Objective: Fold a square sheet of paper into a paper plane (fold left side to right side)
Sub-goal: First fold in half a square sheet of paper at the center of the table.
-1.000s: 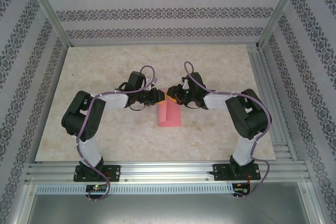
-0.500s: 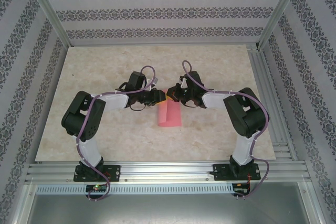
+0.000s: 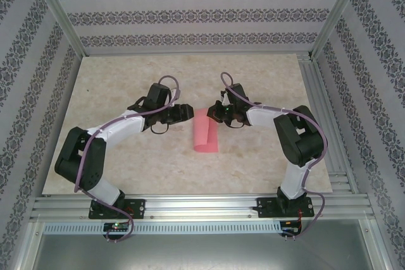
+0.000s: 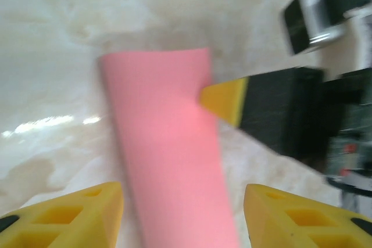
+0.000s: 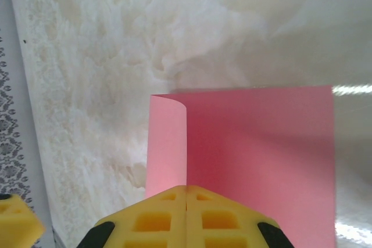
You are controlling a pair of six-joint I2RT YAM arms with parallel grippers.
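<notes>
The square sheet of paper [image 3: 204, 131] lies on the table, pink and folded over into a tall narrow band with a loose rounded fold. In the right wrist view its lighter flap [image 5: 167, 143] curls over the darker layer [image 5: 261, 155]. My right gripper [image 3: 212, 113] is shut at the band's far right edge, and the flap's edge runs straight into the seam of its closed fingertips [image 5: 186, 193]. My left gripper [image 3: 186, 112] stands open just left of the paper. In the left wrist view the paper [image 4: 168, 143] runs between its spread fingertips [image 4: 87, 213] without touching them.
The marble-patterned table [image 3: 126, 156] has free room left, right and in front of the paper. Aluminium frame rails [image 3: 190, 207] run along the near edge and the right side. Patterned walls close in the back and sides.
My left gripper has opened, let go of the paper's top edge and drawn back to the left, its arm swinging outward. My right gripper closed on the paper's far edge. The paper now lies flatter.
</notes>
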